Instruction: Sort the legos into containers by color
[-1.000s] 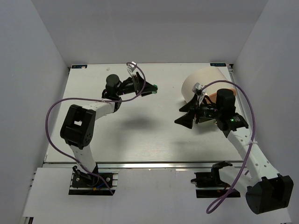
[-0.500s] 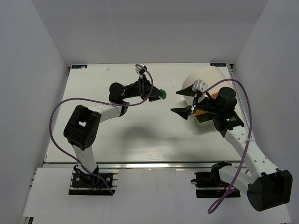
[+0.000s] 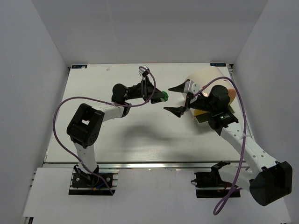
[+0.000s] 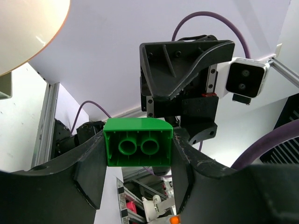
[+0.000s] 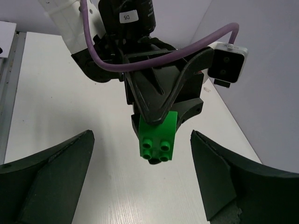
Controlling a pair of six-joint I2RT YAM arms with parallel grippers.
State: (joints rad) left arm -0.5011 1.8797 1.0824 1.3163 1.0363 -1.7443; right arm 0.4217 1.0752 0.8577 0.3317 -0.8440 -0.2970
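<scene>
A green lego (image 3: 164,95) is raised above the middle of the table, with my left gripper (image 3: 160,95) shut on it. The left wrist view shows the lego's hollow underside (image 4: 138,142) pinched between the two black fingers (image 4: 88,170). My right gripper (image 3: 173,99) faces it from the right, open wide, one fingertip on either side of the lego without touching it. From the right wrist, the lego's studded face (image 5: 158,137) points at the camera, between the spread fingers (image 5: 51,177). The cream-white container (image 3: 200,77) lies on its side behind the right arm.
The white table (image 3: 131,135) is enclosed by grey walls on the left, back and right. Purple cables (image 3: 58,119) loop beside each arm. The container's rim (image 4: 28,32) fills the left wrist view's upper left corner. No other legos are in view.
My left arm has carried the green lego to the right, toward the table's middle. My right gripper swung left from beside the container to face it, staying open.
</scene>
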